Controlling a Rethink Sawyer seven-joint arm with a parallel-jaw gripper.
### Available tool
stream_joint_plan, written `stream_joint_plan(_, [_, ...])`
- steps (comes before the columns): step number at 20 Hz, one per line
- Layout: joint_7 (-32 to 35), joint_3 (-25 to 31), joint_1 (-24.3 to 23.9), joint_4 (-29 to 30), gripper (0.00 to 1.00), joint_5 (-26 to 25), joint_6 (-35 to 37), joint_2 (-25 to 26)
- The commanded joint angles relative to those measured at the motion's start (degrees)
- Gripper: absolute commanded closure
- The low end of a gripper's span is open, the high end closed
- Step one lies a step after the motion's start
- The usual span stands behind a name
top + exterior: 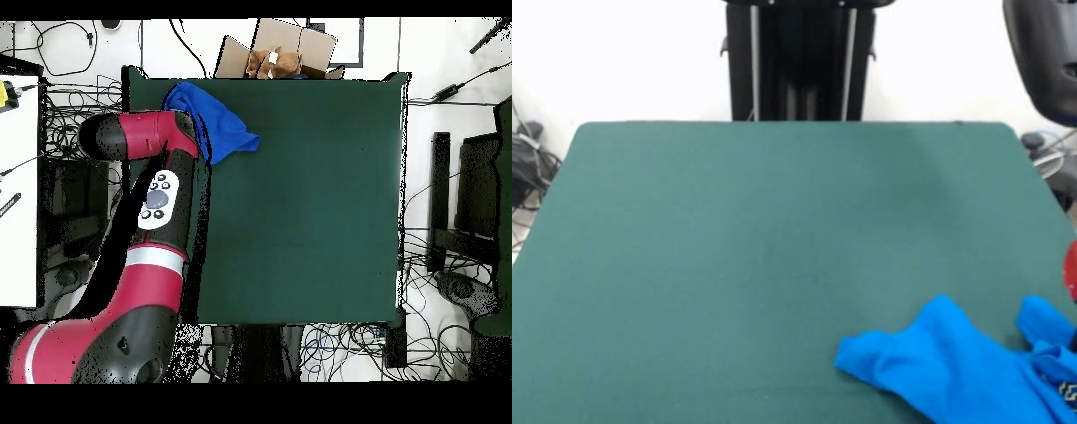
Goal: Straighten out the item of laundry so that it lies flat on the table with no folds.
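The bright blue T-shirt (pixel 953 367) lies crumpled and folded at the table's near right corner in the front view, running off the picture's edge. In the overhead view the T-shirt (pixel 215 122) is bunched at the top left corner of the dark green table (pixel 320 200). The red arm (pixel 160 190) reaches along the table's left side and ends over the shirt's left edge. In the front view a black part of the arm (pixel 1071 269) shows at the top right corner and a red bit at the right edge, above the shirt. The gripper itself is hidden by the arm and the fabric.
The table (pixel 759 230) is bare apart from the shirt. The black pedestal (pixel 799 62) stands at its far side. A cardboard box (pixel 285 55) sits just beyond the table's top edge. A black chair (pixel 1042 53) and floor cables (pixel 440 290) surround it.
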Motion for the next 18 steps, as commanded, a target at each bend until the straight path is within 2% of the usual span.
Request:
stream_joint_plan(1, [14.5,-1.4,-1.1,2.6,1.0,0.6,2.2,0.4])
stream_joint_plan(3, [12.3,0.3,-2.2,7.7,1.0,-0.4,-0.8,-2.6])
stream_joint_plan(5, [6.1,3.0,-4.1,15.9,1.0,-2.7,-3.4,-8.3])
stream_joint_plan(6, [1.4,4.7,-5.7,22.0,1.0,-4.3,-4.6,-12.7])
stream_joint_plan(8, [-4.9,5.8,-8.1,29.6,1.0,-6.6,-4.7,-18.0])
stream_joint_plan(12, [-14.9,9.0,-15.1,39.1,1.0,-14.0,-8.9,-23.9])
stream_joint_plan(15, [-17.6,11.7,-20.6,42.5,1.0,-19.6,-12.7,-25.5])
stream_joint_plan(18, [-19.8,13.7,-24.3,42.6,1.0,-25.1,-13.5,-25.5])
